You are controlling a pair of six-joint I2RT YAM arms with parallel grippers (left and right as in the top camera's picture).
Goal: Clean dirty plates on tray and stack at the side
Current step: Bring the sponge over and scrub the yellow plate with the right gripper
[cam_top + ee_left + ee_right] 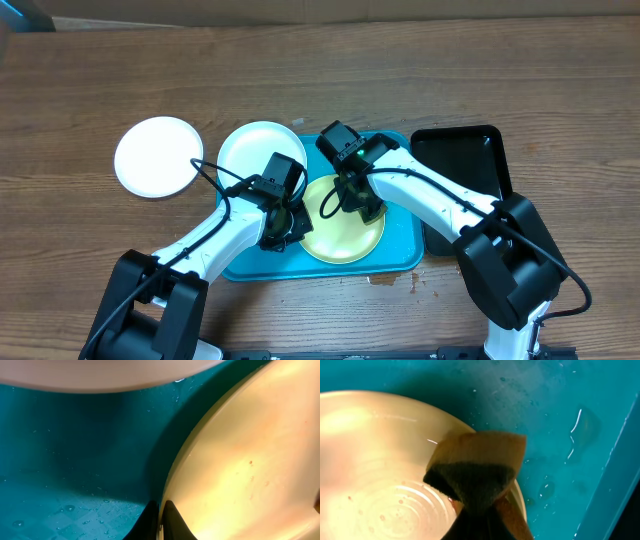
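The pale yellow plate [345, 238] lies in the turquoise tray [405, 255]. My left gripper [282, 225] is shut on its left rim; in the left wrist view the fingers [161, 522] pinch the edge of the yellow plate [250, 460] above the wet tray floor [75, 460]. My right gripper [362, 205] is shut on a brown sponge with a dark pad [475, 467], pressed on the yellow plate [375, 460] near its rim; the fingers [485, 527] show below it. One white plate [250, 150] rests partly over the tray's far left corner. Another white plate [157, 157] lies on the table to the left.
A glossy black tray [462, 160] sits right of the turquoise tray. The white plate's rim [100, 375] hangs over the top of the left wrist view. Water drops lie on the tray floor [560, 410]. The table is brown wood.
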